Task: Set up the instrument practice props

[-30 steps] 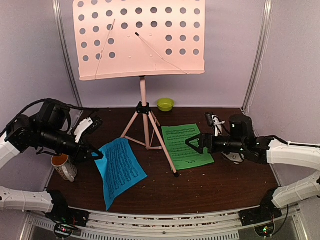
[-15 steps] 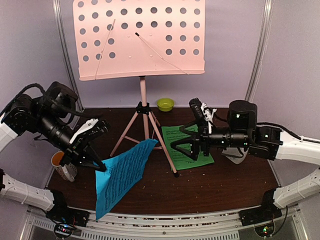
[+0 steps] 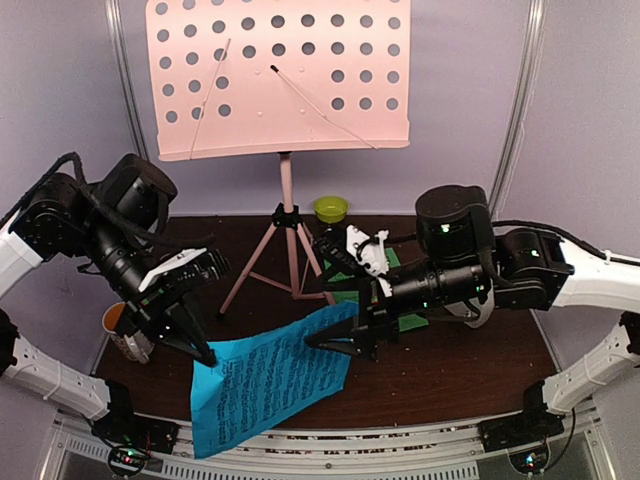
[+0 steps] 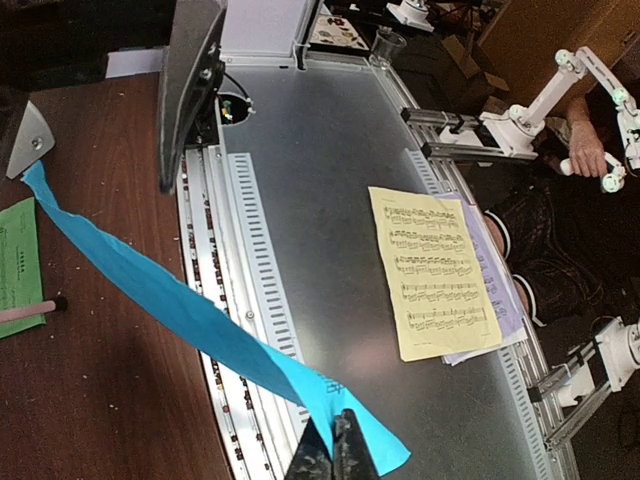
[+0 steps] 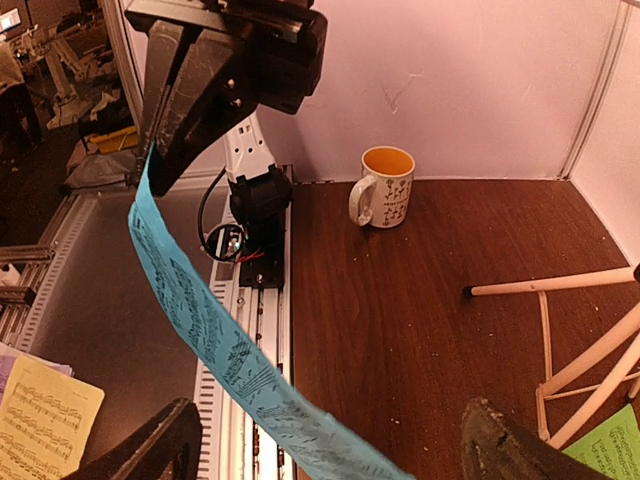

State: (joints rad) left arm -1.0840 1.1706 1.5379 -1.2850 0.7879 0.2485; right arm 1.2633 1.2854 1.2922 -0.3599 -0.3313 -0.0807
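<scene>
Blue music sheet (image 3: 265,385) is now hanging clear of the table, in front of the music stand (image 3: 280,80) legs, no longer lying flat. Left gripper (image 3: 205,355) is pinching its corner, fully closed. Right gripper (image 5: 335,450) is straddling the opposite edge, wide open and holding nothing. Two-handed placement onto the stand appears to be underway.

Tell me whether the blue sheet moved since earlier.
Yes. The blue sheet, pinched by the left gripper, swung right; its far corner, formerly left of the music stand pole, is now right of it.
</scene>
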